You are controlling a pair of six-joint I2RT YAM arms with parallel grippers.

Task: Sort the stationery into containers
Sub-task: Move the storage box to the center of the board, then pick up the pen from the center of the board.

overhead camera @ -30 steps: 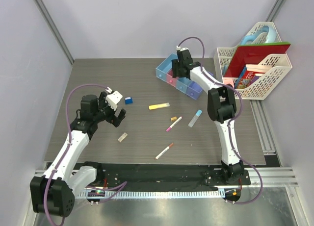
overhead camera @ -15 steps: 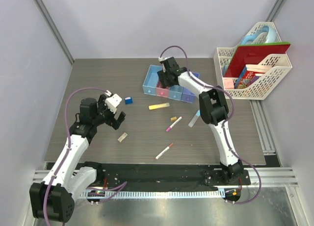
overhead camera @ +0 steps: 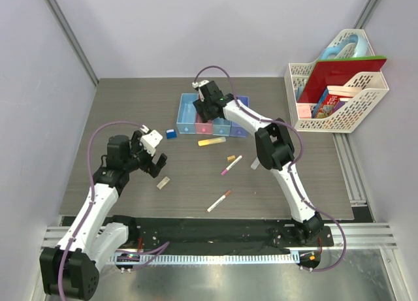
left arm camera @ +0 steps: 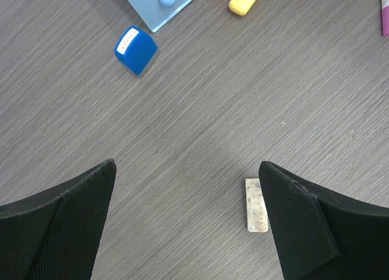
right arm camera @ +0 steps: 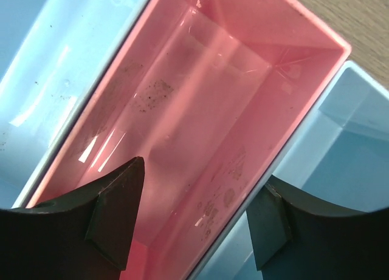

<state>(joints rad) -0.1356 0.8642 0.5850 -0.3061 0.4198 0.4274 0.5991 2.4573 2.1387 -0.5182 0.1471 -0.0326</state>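
- Stationery lies loose on the table (overhead camera: 130, 105), in front of the row of four joined bins (overhead camera: 187, 115).
- I see the yellow highlighter (overhead camera: 212, 142) just beside the row's near edge, and the blue cube (overhead camera: 171, 134) near its left corner.
- Closer to the arm bases lie a small tan eraser (overhead camera: 230, 158), a white pen with a pink tip (overhead camera: 231, 165), a second white pen (overhead camera: 219, 201) and a beige eraser (overhead camera: 162, 183).
- A blue-capped marker (overhead camera: 255, 162) is partly hidden behind the right arm.
- Right gripper (right arm camera: 203, 170): the fingers stand part-way apart over the pink bin (right arm camera: 200, 79). One is above its floor and the other is at the wall shared with the neighbouring light-blue bin. They clamp nothing.
- Left gripper (left arm camera: 187, 164): the jaws are fully apart and hold nothing. It hovers over the table, with the beige eraser below and close to one finger. The blue cube lies well ahead of it.
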